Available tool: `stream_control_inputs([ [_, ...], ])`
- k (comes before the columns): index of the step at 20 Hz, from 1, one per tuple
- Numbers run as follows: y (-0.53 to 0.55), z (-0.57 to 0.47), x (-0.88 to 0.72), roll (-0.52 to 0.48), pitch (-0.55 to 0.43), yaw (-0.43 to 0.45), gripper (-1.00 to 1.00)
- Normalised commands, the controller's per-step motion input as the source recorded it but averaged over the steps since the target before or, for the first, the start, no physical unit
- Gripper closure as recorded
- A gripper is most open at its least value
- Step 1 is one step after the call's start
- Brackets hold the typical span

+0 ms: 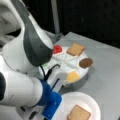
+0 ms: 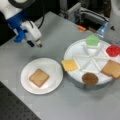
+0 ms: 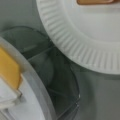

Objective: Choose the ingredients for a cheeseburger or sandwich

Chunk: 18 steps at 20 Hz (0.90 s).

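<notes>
Toast is seen lying flat on the paper plate, with nothing stacked on it; in a front view this plate sits at 5 o'clock. On the sectioned tray, at 3 o'clock from the plate, five pieces are held in separate compartments: lettuce at 12 o'clock, tomato at 2 o'clock, a second toast at 4 o'clock, patty at 6 o'clock, cheese at 9 o'clock. The gripper is placed above bare table at 11 o'clock from the plate, apart from every piece; nothing is seen held, and how far it is opened cannot be told.
</notes>
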Motion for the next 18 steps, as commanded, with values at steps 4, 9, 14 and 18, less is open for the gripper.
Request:
stream_control_inputs([
  [4, 0.64, 0.16, -0.98, -0.637, -0.098, 0.082, -1.00],
  [9, 0.60, 0.00, -0.88, -0.574, -0.206, 0.107, -1.00],
  [14, 0.45, -0.14, -0.56, -0.425, -0.241, 0.039, -1.00],
  [18, 0.36, -0.18, -0.26, -0.294, -0.215, -0.009, -1.00],
])
